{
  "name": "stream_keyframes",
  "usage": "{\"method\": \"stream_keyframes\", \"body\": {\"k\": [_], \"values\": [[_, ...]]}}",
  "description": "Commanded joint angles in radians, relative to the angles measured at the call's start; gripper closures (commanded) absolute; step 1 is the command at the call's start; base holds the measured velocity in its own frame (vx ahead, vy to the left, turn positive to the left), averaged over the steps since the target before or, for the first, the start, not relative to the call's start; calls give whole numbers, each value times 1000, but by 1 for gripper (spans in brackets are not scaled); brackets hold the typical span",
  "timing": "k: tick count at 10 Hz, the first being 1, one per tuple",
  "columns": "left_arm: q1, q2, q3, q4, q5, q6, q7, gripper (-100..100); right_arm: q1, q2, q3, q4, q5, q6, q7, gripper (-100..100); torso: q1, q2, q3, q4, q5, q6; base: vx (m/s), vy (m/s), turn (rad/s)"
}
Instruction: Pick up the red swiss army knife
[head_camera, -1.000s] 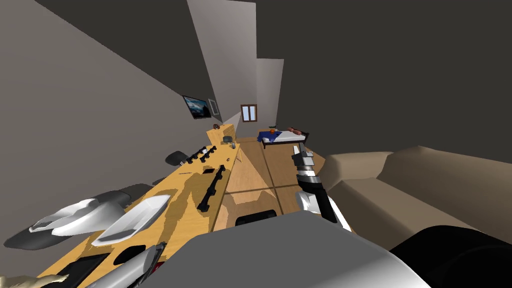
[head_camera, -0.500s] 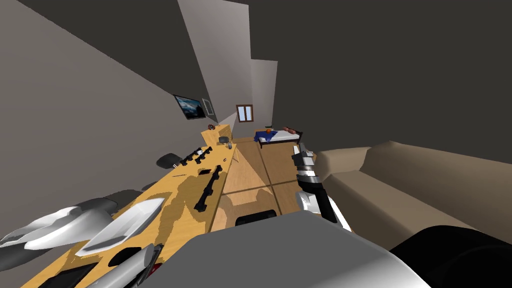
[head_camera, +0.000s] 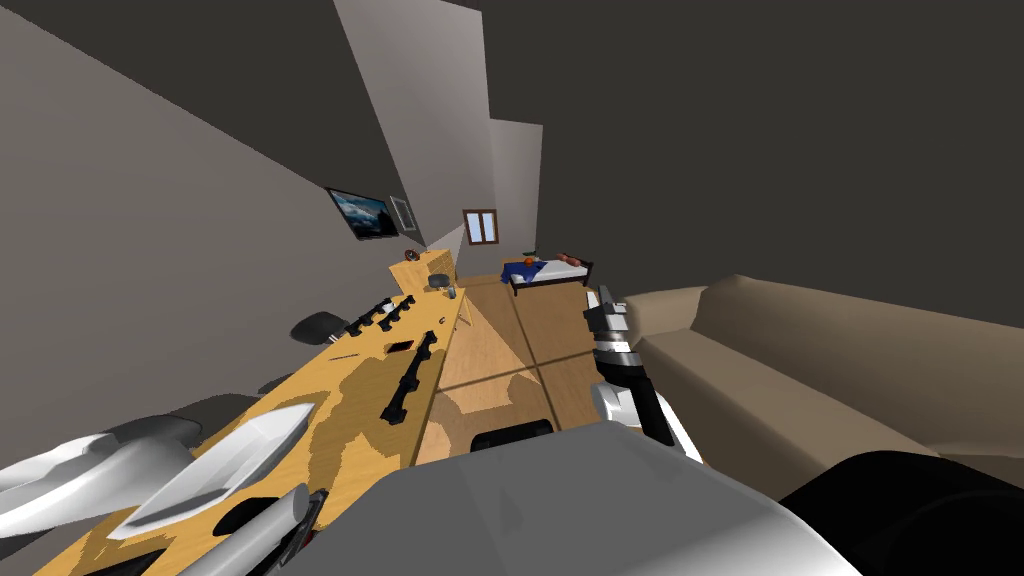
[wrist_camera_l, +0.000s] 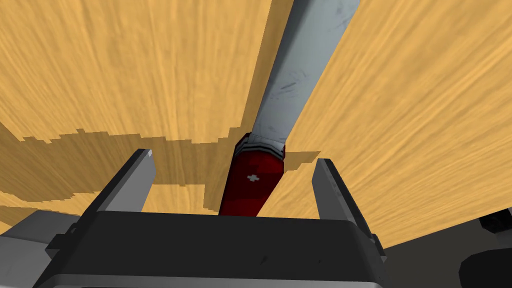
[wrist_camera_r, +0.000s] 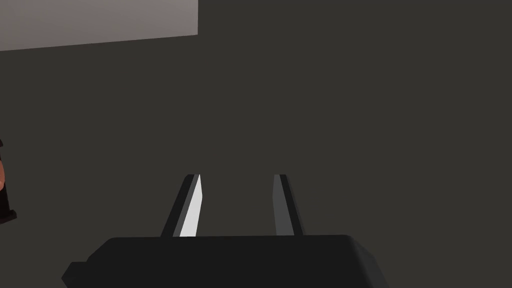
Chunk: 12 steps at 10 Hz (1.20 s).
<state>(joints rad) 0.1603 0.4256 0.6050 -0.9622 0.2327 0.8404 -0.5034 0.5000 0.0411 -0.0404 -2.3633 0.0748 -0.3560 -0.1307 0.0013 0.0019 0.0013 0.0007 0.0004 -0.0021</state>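
Observation:
The red swiss army knife (wrist_camera_l: 252, 182) lies on a yellow wooden table top (wrist_camera_l: 125, 75), its long grey blade (wrist_camera_l: 300, 75) folded out and pointing away from my hand. My left gripper (wrist_camera_l: 233, 157) is open and low over the table. The red handle sits between its two fingers (wrist_camera_l: 137, 172) with a gap on each side, and its near end is hidden behind the gripper's dark body. My right gripper (head_camera: 598, 300) is raised over the floor beside the sofa, open (wrist_camera_r: 237, 176) and holding nothing.
The long wooden table (head_camera: 360, 380) runs along the wall on my left, with white dish-like shapes (head_camera: 215, 460) and a long black object (head_camera: 410, 375) on it. A beige sofa (head_camera: 800, 370) stands to my right. A bed (head_camera: 545, 270) stands at the far end.
The whole head picture has slid left, so my head or base has turned a little. The right arm keeps its pose.

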Motion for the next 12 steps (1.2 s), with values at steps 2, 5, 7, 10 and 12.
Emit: {"method": "stream_keyframes", "body": {"k": [2, 5, 7, 10, 12], "values": [[-3, -1, 4, 4, -1, -1, -4, 100, 0, 0, 0, 0, 0, 0, 0, 0, 1, -2, -1, 0, 0, -1, -21, -5, -16], [-3, -1, 3, 3, -1, -1, -4, 100, 0, 0, 0, 0, 0, 0, 0, 0, 2, -5, -3, -1, 1, -1, -2, -1, 2], [-3, -1, 3, 3, -1, -1, -4, 0, 0, 0, 0, 0, 0, 0, 0, 0, 2, -5, -3, -1, 0, -1, 0, 0, 0], [81, 31, -100, -98, 34, 7, 67, 100, 1, 0, 0, 0, 0, 0, 0, 0, 5, -11, -6, -3, 1, -2, 105, 35, 222], [113, 43, -151, -147, 48, 10, 94, 100, 0, 0, 0, 0, 0, 0, 0, 0, 3, -10, -6, -2, 1, 0, 66, 19, 94]]}}
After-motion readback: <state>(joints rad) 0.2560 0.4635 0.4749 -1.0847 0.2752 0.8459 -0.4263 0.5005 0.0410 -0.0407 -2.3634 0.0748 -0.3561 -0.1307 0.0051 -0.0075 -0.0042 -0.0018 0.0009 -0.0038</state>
